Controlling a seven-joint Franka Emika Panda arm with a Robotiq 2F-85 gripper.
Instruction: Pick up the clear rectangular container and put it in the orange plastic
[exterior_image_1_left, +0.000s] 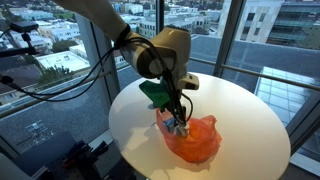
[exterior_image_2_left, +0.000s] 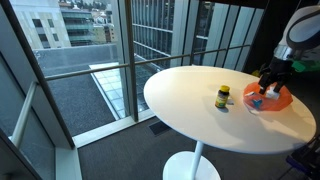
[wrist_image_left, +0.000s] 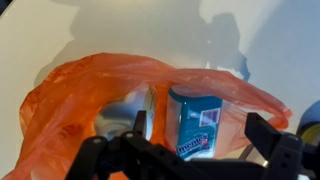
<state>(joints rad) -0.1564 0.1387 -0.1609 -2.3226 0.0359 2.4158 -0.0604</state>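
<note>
Nearest us, we see the black gripper (wrist_image_left: 202, 134) spread wide astride the clear rectangular container (wrist_image_left: 198, 115) inside the orange plastic bag (wrist_image_left: 75, 95).

bag (exterior_image_1_left: 197, 141) sits on the worktop (exterior_image_1_left: 240, 105) near its edge, container (wrist_image_left: 197, 122) inside it, gripper (exterior_image_1_left: 178, 122) directly above with jaws either side of the container, bottle (exterior_image_2_left: 223, 97) on the worktop just beside the bag.
</note>
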